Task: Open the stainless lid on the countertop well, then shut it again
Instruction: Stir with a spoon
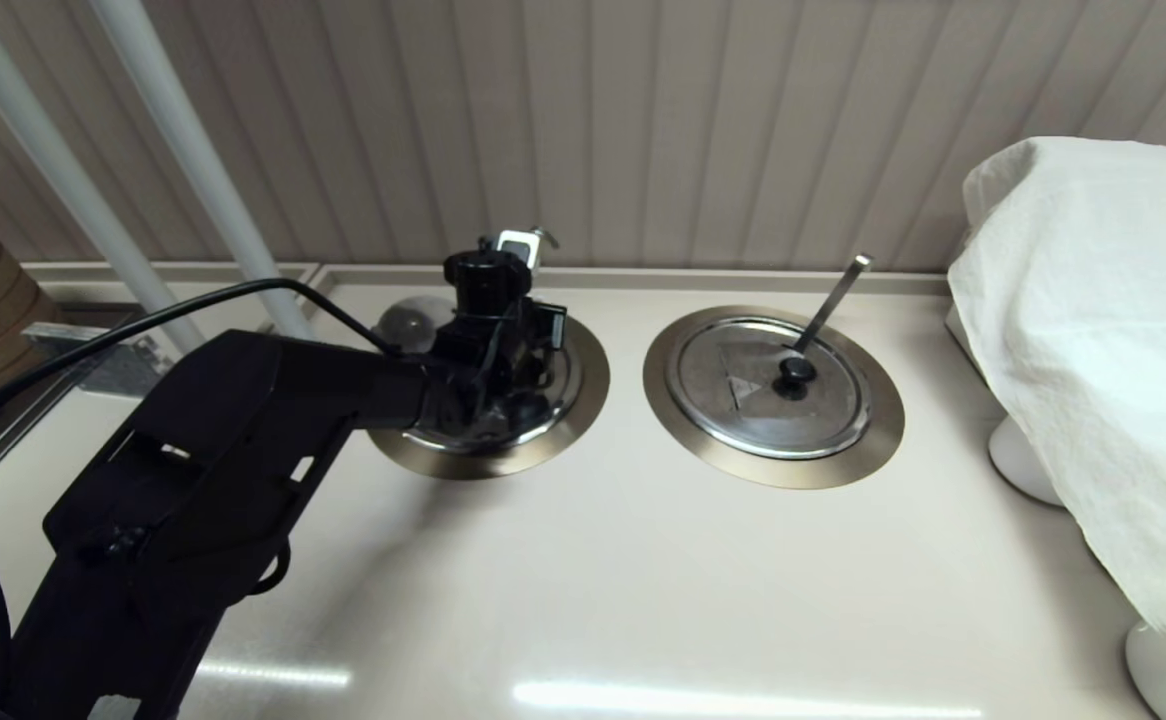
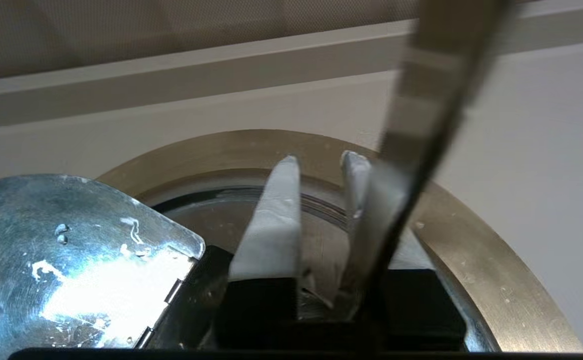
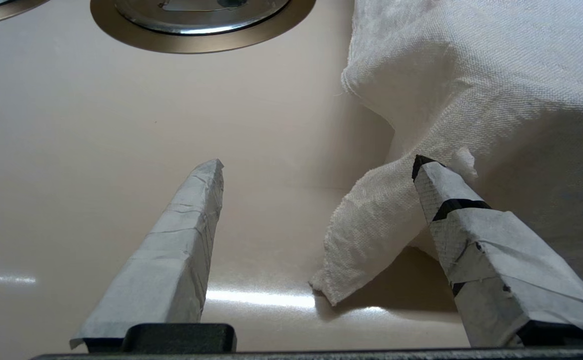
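The countertop well (image 1: 488, 462) is the left bronze-steel ring, seen close up in the left wrist view (image 2: 496, 280). Its stainless lid (image 1: 561, 385), its hinged left flap swung up over the ring's left edge, is mostly hidden under my left arm. The flat hook-ended metal handle (image 1: 541, 238) sticks up behind it and crosses the wrist view as a blurred bar (image 2: 421, 125). My left gripper (image 1: 503, 372) is down over the lid's centre, its fingertips (image 2: 319, 160) close together above the lid surface (image 2: 321, 240). The knob is hidden. My right gripper (image 3: 317, 162) hangs open over the counter beside the cloth.
The twin lid (image 1: 743, 395) with a black knob and a straight flat handle (image 1: 833, 295) sits in its ring (image 1: 873, 440) to the right. A white cloth (image 1: 1093, 330) covers something at the far right. White poles (image 1: 193, 150) rise at the back left.
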### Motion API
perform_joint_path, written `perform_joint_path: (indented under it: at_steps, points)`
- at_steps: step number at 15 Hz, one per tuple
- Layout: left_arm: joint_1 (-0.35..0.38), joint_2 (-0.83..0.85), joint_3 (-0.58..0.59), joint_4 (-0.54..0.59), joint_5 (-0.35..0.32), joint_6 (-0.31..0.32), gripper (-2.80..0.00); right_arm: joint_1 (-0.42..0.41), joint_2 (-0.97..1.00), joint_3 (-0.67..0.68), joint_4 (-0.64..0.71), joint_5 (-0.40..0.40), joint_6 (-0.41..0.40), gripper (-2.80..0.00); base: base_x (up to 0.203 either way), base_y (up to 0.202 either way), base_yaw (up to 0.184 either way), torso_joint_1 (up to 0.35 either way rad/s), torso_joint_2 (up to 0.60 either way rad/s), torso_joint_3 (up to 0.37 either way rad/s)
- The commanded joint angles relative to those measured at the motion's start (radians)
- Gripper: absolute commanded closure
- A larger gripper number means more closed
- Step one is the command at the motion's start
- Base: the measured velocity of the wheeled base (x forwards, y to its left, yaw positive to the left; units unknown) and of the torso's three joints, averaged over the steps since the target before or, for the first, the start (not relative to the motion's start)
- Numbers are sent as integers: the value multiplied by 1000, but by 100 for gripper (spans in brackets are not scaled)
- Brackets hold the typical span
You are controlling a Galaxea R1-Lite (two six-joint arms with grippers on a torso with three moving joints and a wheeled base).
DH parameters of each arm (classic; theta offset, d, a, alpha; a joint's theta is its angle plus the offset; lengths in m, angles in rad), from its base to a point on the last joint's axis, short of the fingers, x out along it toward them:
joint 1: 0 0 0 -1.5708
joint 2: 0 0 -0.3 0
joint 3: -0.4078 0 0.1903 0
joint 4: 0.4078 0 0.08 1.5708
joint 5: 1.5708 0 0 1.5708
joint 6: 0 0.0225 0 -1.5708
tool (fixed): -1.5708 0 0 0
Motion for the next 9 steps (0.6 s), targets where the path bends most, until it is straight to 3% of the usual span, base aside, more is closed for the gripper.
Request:
perform_joint_path:
  at_steps: [1,9]
  points:
    - [-1,0,11,-3,3,1,-280,0,0,0,0,0,-1,-280,0,0,0,0,0,0]
    - [-11,-39,47,1,-3,-11,-280,-1,0,0,0,0,0,-280,0,0,0,0,0,0]
